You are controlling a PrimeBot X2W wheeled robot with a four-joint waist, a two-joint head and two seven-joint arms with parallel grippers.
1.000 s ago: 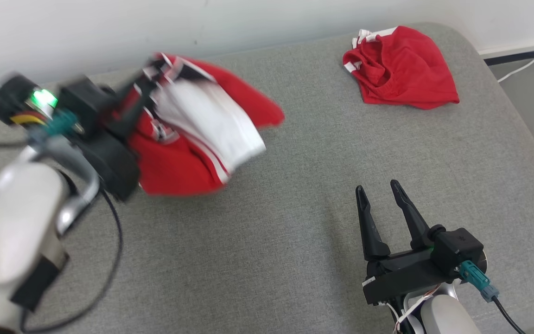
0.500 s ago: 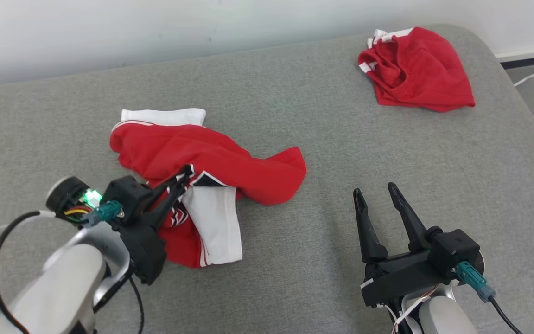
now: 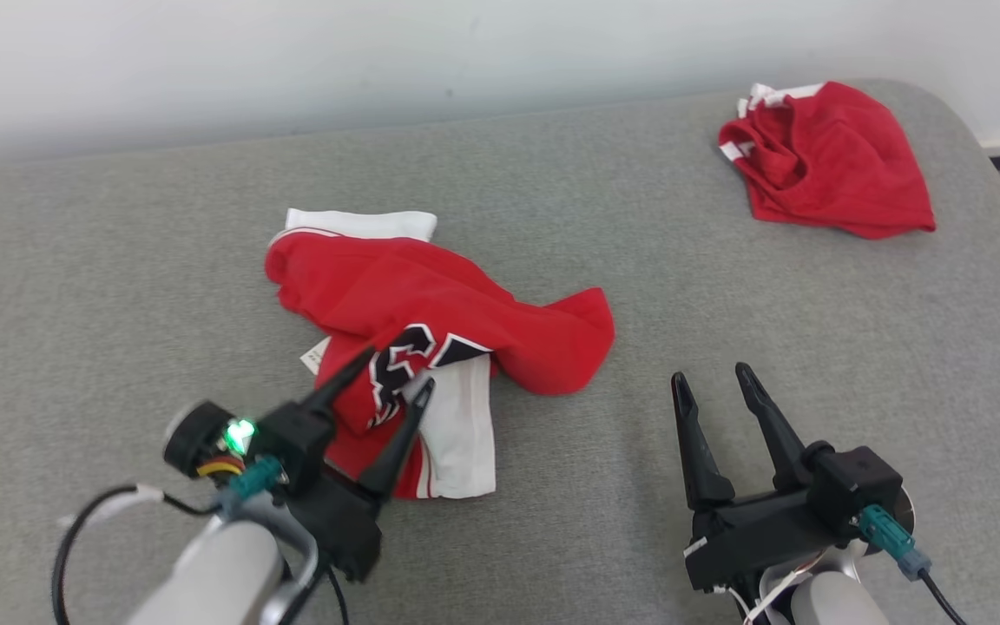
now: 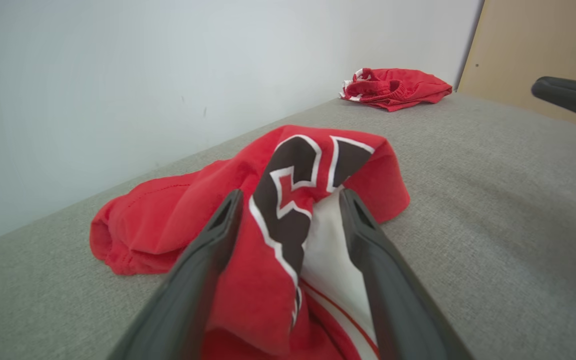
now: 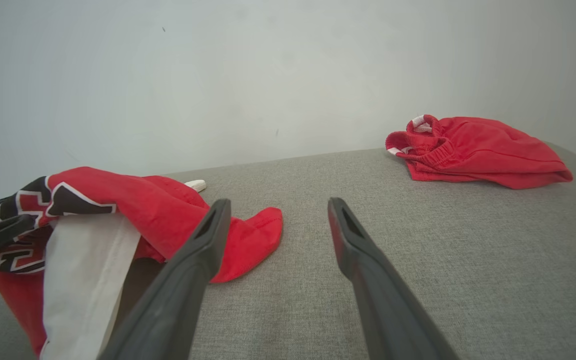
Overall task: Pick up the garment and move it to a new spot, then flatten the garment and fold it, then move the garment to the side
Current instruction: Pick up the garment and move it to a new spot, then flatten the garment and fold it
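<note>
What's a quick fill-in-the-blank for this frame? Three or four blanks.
1. The left gripper has its jaws ____ at the crumpled garment.
2. That garment is red with black lettering and a plain ____ panel.
3. The other red garment lies at the grey surface's far ____ corner.
4. The right gripper holds ____.
Missing: open; white; right; nothing.

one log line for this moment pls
jersey: crumpled on cushion, not yet flat | left claw: open, straddling a jersey fold | right claw: open, empty | red shorts: far right corner
</note>
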